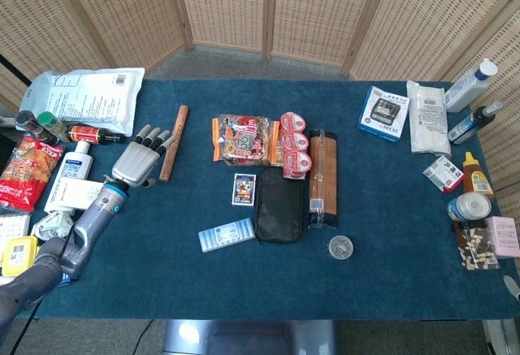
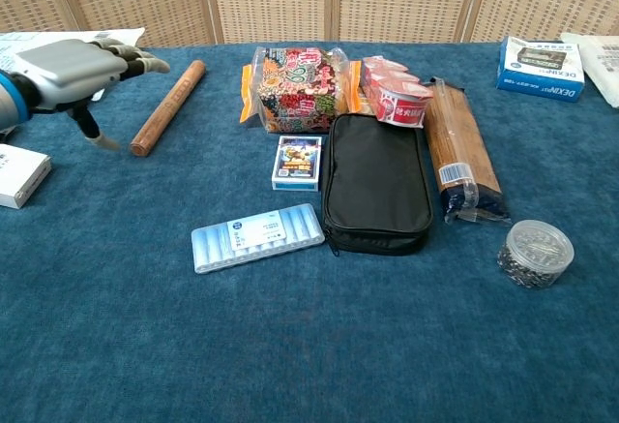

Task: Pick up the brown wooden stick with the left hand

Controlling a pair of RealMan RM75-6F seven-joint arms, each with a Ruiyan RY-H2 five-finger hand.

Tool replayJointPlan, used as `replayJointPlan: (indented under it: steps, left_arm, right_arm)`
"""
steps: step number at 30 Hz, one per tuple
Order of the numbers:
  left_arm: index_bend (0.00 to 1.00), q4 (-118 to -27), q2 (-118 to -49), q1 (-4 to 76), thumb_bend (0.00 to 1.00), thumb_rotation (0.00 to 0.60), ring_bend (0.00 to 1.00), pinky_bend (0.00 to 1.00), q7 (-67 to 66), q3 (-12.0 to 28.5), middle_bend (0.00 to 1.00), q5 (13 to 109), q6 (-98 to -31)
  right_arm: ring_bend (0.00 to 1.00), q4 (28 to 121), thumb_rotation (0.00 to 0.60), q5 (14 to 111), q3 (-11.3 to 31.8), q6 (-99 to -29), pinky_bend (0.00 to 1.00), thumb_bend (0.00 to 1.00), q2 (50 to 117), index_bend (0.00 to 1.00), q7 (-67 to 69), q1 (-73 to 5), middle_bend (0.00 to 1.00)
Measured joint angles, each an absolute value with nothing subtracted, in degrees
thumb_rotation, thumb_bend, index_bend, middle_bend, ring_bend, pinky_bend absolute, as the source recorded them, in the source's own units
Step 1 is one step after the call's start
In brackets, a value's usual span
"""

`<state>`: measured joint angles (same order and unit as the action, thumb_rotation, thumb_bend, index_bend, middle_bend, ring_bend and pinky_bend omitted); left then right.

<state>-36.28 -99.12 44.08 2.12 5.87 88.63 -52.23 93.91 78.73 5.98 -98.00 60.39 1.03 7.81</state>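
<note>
Near edge, lower centre of chest view: light blue pill strip [image 2: 257, 236], black pouch [image 2: 376, 184] beside it. Further back, upper left: left hand [image 2: 73, 65] released, fingers spread, holding nothing, hovering just left of brown wooden stick [image 2: 168, 106]. Stick lies flat on blue table [image 2: 309, 346], apart from snack bag [image 2: 295, 75]. Step in hand, likely: approach before grasp. Next move calls for shifting hand over stick, lowering, closing fingers around shaft. Right hand not visible.
</note>
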Motion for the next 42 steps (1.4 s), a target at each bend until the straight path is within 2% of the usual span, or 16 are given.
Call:
replayJointPlan:
  steps: [9, 22, 35, 38, 42]
  left_arm:
    - [0.00, -27.1, -103.7, 47.0, 0.00, 0.600, 0.00, 0.00, 5.5, 4.0, 0.00, 89.8, -52.0]
    - [0.00, -19.3, -110.0, 50.2, 0.00, 0.600, 0.00, 0.00, 9.0, 3.4, 0.00, 88.9, -49.8]
    - [0.00, -16.5, -116.2, 55.6, 0.00, 0.600, 0.00, 0.00, 15.6, 8.8, 0.00, 83.3, -47.1]
    - [0.00, -16.3, -116.0, 56.1, 0.00, 0.600, 0.00, 0.00, 16.3, 8.7, 0.01, 83.0, -44.9]
    - [0.01, -17.1, -114.9, 56.7, 0.00, 0.600, 0.00, 0.00, 17.5, 8.7, 0.07, 82.4, -39.9]
  right_arm:
    - [0.00, 93.9, 0.600, 78.1, 6.4, -98.2, 0.00, 0.04, 60.8, 0.00, 1.1, 8.6, 0.00]
    - [0.00, 93.5, 0.599, 77.4, 6.6, -98.9, 0.00, 0.04, 61.6, 0.00, 1.4, 10.1, 0.00]
    - [0.00, 93.3, 0.599, 77.3, 6.8, -99.8, 0.00, 0.04, 62.2, 0.00, 1.6, 11.5, 0.00]
    - [0.00, 93.3, 0.599, 77.2, 6.9, -99.7, 0.00, 0.04, 62.2, 0.00, 1.6, 11.6, 0.00]
    - [0.00, 93.3, 0.599, 77.4, 7.0, -99.4, 0.00, 0.04, 62.4, 0.00, 1.4, 11.5, 0.00]
